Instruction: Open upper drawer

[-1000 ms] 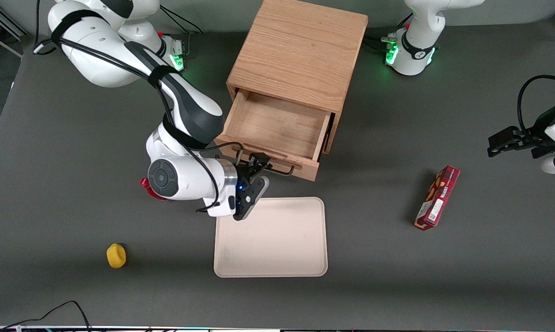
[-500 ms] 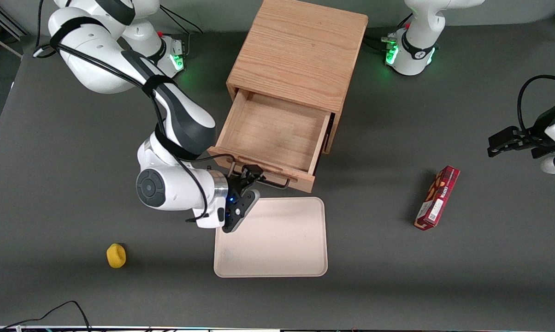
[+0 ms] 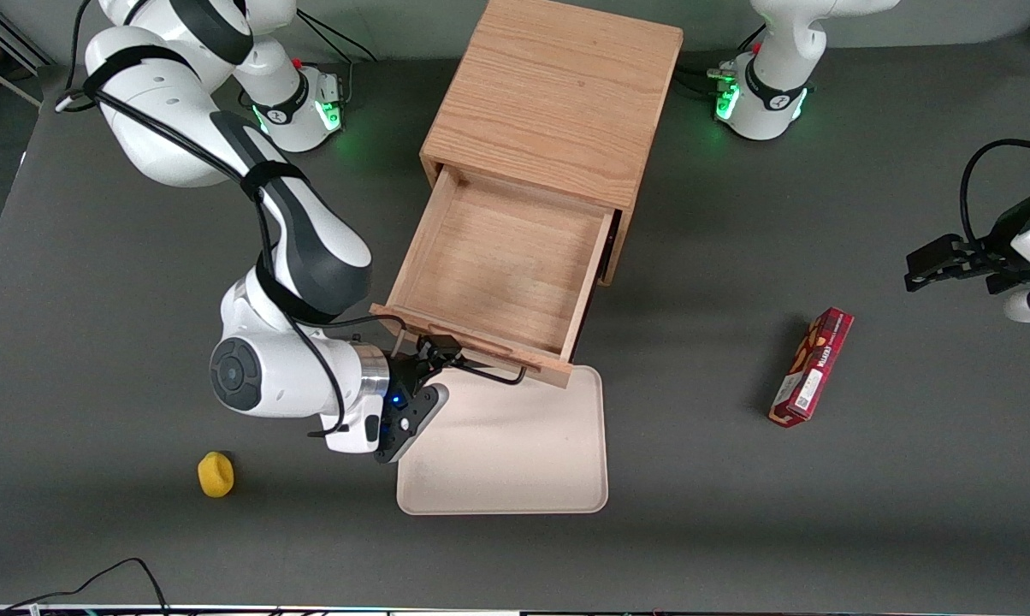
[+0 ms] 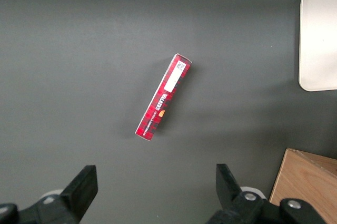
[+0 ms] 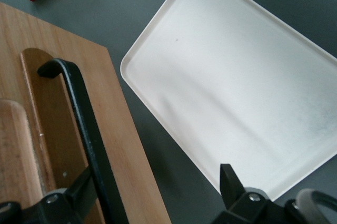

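Observation:
The wooden cabinet (image 3: 558, 94) stands at the middle of the table. Its upper drawer (image 3: 502, 265) is pulled well out toward the front camera and is empty inside. The black bar handle (image 3: 491, 375) on the drawer front now hangs over the edge of the cream tray (image 3: 506, 445). My right gripper (image 3: 436, 358) is at the handle's end nearest the working arm. In the right wrist view the handle (image 5: 84, 124) runs across the drawer front (image 5: 124, 145) and passes between the spread fingers of the gripper (image 5: 155, 187), close against one finger (image 5: 79, 187). The fingers are open, not clamped.
A red box (image 3: 811, 366) lies toward the parked arm's end of the table and also shows in the left wrist view (image 4: 163, 103). A small yellow object (image 3: 216, 474) lies nearer the front camera, toward the working arm's end. The tray shows in the right wrist view (image 5: 237, 76).
The drawer has slid further out toward the front camera, its front now over the tray's edge. My gripper and arm have moved the same way with the handle.

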You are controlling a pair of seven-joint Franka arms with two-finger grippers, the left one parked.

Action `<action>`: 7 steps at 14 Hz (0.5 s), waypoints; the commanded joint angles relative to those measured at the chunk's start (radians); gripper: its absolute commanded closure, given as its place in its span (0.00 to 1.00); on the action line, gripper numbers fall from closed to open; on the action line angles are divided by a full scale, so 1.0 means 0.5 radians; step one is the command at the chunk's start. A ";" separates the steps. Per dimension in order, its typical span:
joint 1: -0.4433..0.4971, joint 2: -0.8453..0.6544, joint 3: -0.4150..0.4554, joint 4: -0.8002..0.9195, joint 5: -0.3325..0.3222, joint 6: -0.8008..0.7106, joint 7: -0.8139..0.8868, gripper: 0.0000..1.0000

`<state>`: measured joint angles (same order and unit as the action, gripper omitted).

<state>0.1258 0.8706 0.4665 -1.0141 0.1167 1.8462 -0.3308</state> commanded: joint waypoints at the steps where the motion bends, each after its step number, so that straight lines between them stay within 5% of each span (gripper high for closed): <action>1: -0.006 0.039 0.006 0.163 -0.046 -0.112 -0.044 0.00; 7: -0.003 -0.467 -0.040 0.114 -0.062 -0.299 0.084 0.00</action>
<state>0.1221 0.7518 0.4655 -0.9191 0.1093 1.7614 -0.3326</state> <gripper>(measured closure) 0.000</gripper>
